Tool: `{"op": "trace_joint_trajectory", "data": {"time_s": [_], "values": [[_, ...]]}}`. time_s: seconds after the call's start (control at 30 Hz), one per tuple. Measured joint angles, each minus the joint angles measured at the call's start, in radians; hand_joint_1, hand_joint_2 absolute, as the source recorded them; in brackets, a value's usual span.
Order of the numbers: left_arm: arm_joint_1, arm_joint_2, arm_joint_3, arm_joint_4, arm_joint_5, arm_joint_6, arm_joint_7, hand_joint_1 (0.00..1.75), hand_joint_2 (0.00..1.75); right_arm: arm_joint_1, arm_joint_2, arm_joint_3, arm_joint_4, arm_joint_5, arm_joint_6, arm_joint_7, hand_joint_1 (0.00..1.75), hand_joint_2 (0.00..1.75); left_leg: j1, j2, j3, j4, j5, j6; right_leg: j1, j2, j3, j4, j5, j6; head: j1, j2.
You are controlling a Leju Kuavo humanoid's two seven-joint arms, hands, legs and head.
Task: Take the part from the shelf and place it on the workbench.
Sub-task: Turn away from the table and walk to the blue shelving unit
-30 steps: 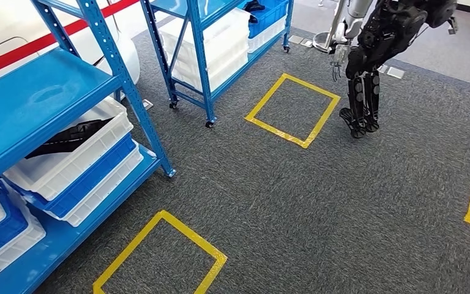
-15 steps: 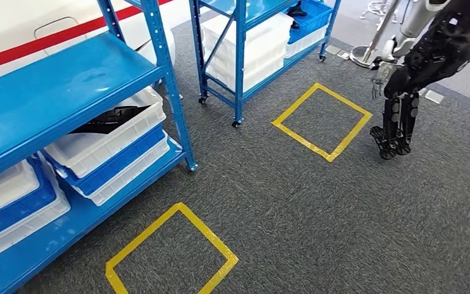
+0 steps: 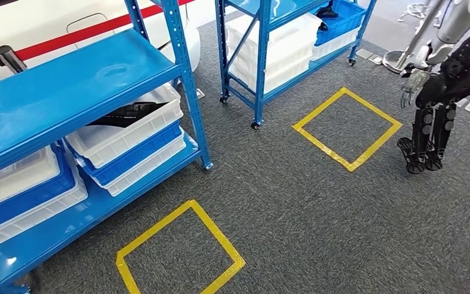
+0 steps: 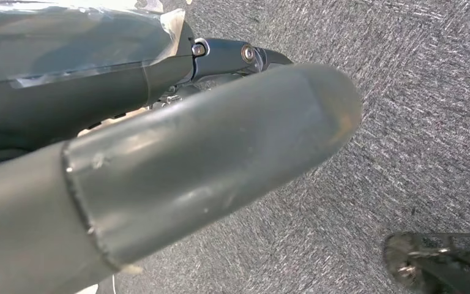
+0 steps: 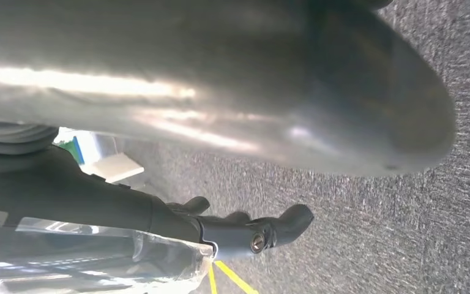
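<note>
Fingers (image 5: 281,223) of the right hand (image 5: 232,229) curl loosely over grey carpet (image 5: 404,245), holding nothing. The left hand (image 4: 220,58) has its fingers apart. Far beyond both hands, the black part (image 3: 128,112) lies in a white bin (image 3: 125,131) on the blue shelf (image 3: 67,92).
</note>
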State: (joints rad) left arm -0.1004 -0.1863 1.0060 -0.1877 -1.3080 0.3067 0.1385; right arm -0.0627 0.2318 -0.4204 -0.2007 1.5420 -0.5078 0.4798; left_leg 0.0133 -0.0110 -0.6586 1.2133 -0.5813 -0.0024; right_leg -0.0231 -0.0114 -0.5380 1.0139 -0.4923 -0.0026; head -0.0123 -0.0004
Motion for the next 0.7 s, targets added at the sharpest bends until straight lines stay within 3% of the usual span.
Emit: {"op": "trace_joint_trajectory", "data": {"time_s": [0.03, 0.07, 0.1, 0.13, 0.2, 0.27, 0.33, 0.4, 0.43, 0.5, 0.57, 0.6, 0.63, 0.7], "values": [[0.000, 0.000, 0.000, 0.000, 0.000, 0.000, 0.000, 0.00, 0.00, 0.000, 0.000, 0.000, 0.000, 0.000, 0.000, 0.000, 0.00, 0.00, 0.001, 0.005, -0.030, 0.055, -0.018, -0.002, 0.003, -0.010, 0.000, 0.000, -0.002, -0.002, 0.000, 0.000], [0.001, 0.000, 0.000, 0.000, 0.001, 0.000, 0.000, 0.00, 0.00, 0.000, 0.000, -0.001, 0.000, 0.000, 0.000, 0.000, 0.00, 0.00, 0.001, 0.007, -0.045, 0.078, -0.016, -0.001, 0.005, -0.020, 0.001, 0.000, -0.003, -0.004, 0.000, 0.000], [0.002, 0.000, 0.000, 0.000, 0.001, 0.000, 0.000, 0.00, 0.00, 0.000, 0.000, -0.001, 0.000, 0.000, 0.000, 0.000, 0.00, 0.00, 0.000, 0.009, -0.039, 0.061, 0.004, 0.002, 0.007, -0.029, 0.003, 0.000, -0.005, -0.006, 0.000, 0.000], [0.002, 0.000, 0.000, 0.000, 0.002, 0.001, 0.000, 0.00, 0.00, 0.000, 0.000, -0.002, 0.000, 0.000, 0.000, 0.000, 0.00, 0.00, -0.001, 0.015, -0.015, 0.007, 0.039, 0.007, 0.009, -0.037, 0.006, 0.000, -0.007, -0.007, 0.000, 0.000], [0.001, 0.000, 0.000, 0.000, 0.002, 0.002, 0.000, 0.00, 0.00, -0.001, 0.000, -0.002, 0.000, 0.000, 0.000, 0.000, 0.00, 0.00, -0.009, 0.051, 0.054, -0.131, 0.099, 0.025, 0.014, -0.050, 0.012, 0.000, -0.012, -0.005, 0.000, 0.000], [-0.002, 0.001, 0.000, 0.000, 0.002, 0.004, 0.000, 0.00, 0.00, -0.001, 0.001, -0.003, 0.000, -0.001, 0.001, 0.000, 0.00, 0.00, -0.020, 0.077, 0.084, -0.195, 0.113, 0.038, 0.015, -0.062, 0.016, -0.002, -0.016, 0.000, 0.000, 0.000], [-0.003, 0.001, 0.000, 0.000, 0.002, 0.005, 0.000, 0.00, 0.00, -0.004, 0.002, -0.004, 0.000, -0.002, 0.001, 0.000, 0.00, 0.00, -0.025, 0.062, 0.085, -0.203, 0.114, 0.044, 0.016, -0.079, 0.023, -0.009, -0.017, 0.010, -0.003, 0.000], [-0.002, 0.000, 0.000, 0.000, 0.002, 0.005, 0.000, 0.00, 0.00, -0.005, 0.001, -0.005, -0.001, -0.002, 0.001, 0.000, 0.00, 0.00, -0.018, 0.041, 0.101, -0.227, 0.127, 0.051, 0.018, -0.068, 0.023, 0.005, -0.030, 0.017, -0.002, 0.000], [-0.002, -0.001, 0.000, 0.000, 0.001, 0.005, 0.000, 0.00, 0.00, -0.005, 0.000, -0.005, -0.001, -0.002, 0.001, 0.000, 0.00, 0.00, -0.014, 0.031, 0.108, -0.239, 0.134, 0.054, 0.019, -0.049, 0.010, 0.039, -0.047, 0.016, 0.000, 0.000], [-0.003, -0.002, 0.000, 0.000, 0.000, 0.005, 0.000, 0.00, 0.00, -0.003, -0.001, -0.006, -0.001, -0.002, 0.003, 0.000, 0.00, 0.00, -0.010, 0.009, 0.114, -0.247, 0.140, 0.058, 0.015, -0.007, -0.051, 0.161, -0.096, 0.010, 0.004, 0.000], [-0.003, -0.002, 0.000, 0.000, -0.001, 0.005, 0.003, 0.00, 0.00, -0.001, -0.003, -0.006, -0.001, -0.002, 0.005, 0.000, 0.00, 0.00, -0.011, -0.014, 0.113, -0.246, 0.139, 0.057, 0.011, 0.004, -0.107, 0.255, -0.120, 0.015, 0.006, 0.000], [-0.002, -0.002, 0.000, 0.000, -0.002, 0.005, 0.005, 0.00, 0.00, 0.000, -0.004, -0.006, -0.001, -0.002, 0.005, 0.000, 0.00, 0.00, -0.011, -0.027, 0.113, -0.244, 0.138, 0.055, 0.009, 0.005, -0.110, 0.247, -0.107, 0.025, 0.006, 0.000], [-0.002, -0.002, 0.000, 0.000, -0.002, 0.005, 0.006, 0.00, 0.00, 0.000, -0.005, -0.007, -0.001, -0.001, 0.005, 0.000, 0.00, 0.00, -0.010, -0.039, 0.114, -0.241, 0.136, 0.053, 0.006, 0.007, -0.093, 0.199, -0.079, 0.036, 0.007, 0.000], [-0.002, -0.002, 0.000, 0.000, -0.003, 0.005, 0.007, 0.00, 0.00, 0.001, -0.005, -0.007, -0.001, 0.002, 0.006, -0.001, 0.00, 0.00, -0.008, -0.063, 0.111, -0.228, 0.127, 0.040, -0.001, 0.029, -0.036, 0.061, -0.016, 0.052, 0.007, 0.000]]}}
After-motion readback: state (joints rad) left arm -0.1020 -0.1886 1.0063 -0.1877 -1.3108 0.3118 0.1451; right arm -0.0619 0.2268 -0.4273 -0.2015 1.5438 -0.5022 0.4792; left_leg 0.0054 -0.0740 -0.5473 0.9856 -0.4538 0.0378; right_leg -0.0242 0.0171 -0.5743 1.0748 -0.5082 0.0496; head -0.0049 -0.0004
